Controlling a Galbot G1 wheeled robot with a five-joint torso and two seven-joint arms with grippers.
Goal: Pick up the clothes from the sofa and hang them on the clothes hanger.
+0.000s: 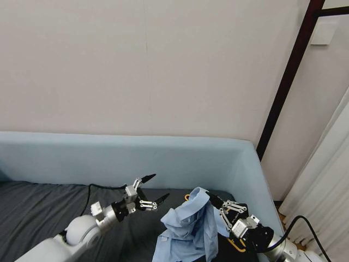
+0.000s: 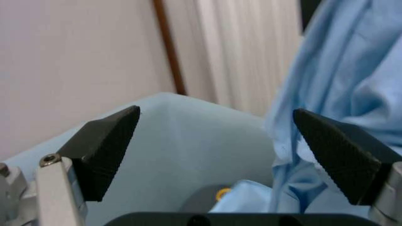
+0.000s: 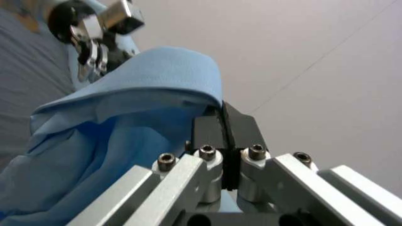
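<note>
Right gripper [image 3: 221, 123] has its jaws pressed together on a fold of the light blue shirt [image 3: 125, 127]. The shirt hangs bunched from them over the dark grey seat [image 1: 32, 202], near the sofa's right-hand end. Left gripper [image 1: 158, 185] hovers just beside the shirt on its left, jaws spread wide and empty. A yellow piece [image 1: 187, 196] peeks out at the cloth's edge, mostly covered by it. Behind rises the pale blue sofa back [image 1: 136, 158], then a plain wall [image 1: 136, 65]. A dark post [image 1: 283, 87] and white curtain [image 1: 327, 164] stand past the sofa's end.
</note>
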